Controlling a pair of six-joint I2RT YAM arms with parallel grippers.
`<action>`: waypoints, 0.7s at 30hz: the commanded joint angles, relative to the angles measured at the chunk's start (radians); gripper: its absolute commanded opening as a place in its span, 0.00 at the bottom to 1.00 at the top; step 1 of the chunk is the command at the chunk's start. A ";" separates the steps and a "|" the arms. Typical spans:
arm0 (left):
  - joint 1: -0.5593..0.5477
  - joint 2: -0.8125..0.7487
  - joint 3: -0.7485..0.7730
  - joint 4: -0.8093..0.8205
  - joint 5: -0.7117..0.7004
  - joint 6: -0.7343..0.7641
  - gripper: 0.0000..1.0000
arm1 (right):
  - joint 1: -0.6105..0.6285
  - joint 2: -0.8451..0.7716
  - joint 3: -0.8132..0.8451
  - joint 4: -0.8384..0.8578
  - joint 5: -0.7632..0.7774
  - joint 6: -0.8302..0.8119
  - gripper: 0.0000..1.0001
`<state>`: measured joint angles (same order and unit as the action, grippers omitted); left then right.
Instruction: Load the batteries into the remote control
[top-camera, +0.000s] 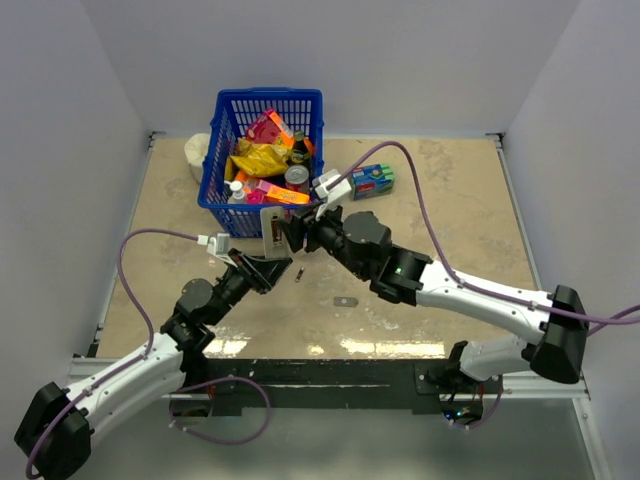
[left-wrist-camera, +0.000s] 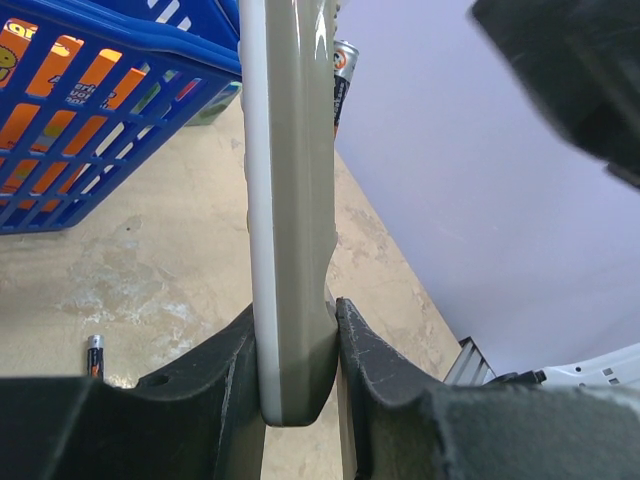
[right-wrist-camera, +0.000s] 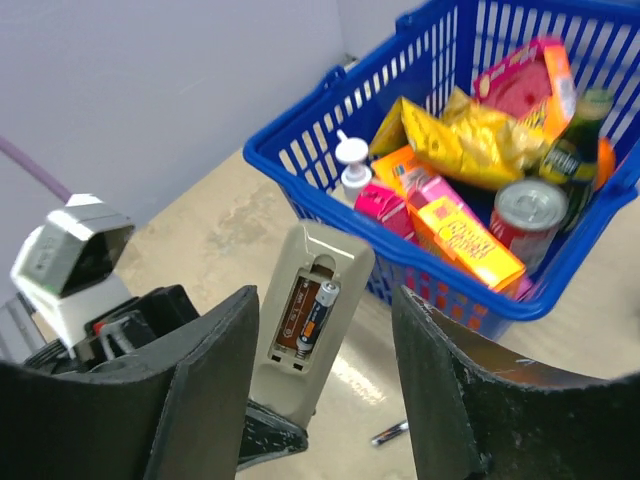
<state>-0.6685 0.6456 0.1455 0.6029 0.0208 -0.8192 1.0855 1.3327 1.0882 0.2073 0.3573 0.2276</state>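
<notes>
Right wrist view: the remote control (right-wrist-camera: 305, 335), one battery (right-wrist-camera: 318, 312) seated, is framed between the parted fingers of the right gripper (right-wrist-camera: 325, 305). Its base is clamped by the left gripper (left-wrist-camera: 298, 345).

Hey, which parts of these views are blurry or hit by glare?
Top external view: bright glare streaks on the table along its near edge. Left wrist view: the remote control is crisp, a dark shape upper right is blurred. Right wrist view: the fingers of the right gripper look soft, the battery in the remote reads clearly.
</notes>
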 joint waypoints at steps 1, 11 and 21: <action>0.004 -0.021 0.055 0.012 -0.002 0.012 0.00 | -0.015 -0.073 0.110 -0.126 -0.100 -0.227 0.61; 0.004 -0.029 0.077 -0.025 0.063 0.006 0.00 | -0.129 -0.193 -0.062 -0.062 -0.473 -0.728 0.70; 0.004 -0.051 0.077 -0.006 0.102 0.011 0.00 | -0.239 -0.112 -0.013 -0.077 -0.828 -0.763 0.58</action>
<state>-0.6685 0.5987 0.1791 0.5343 0.0864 -0.8192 0.8433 1.1801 1.0191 0.1188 -0.2996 -0.4908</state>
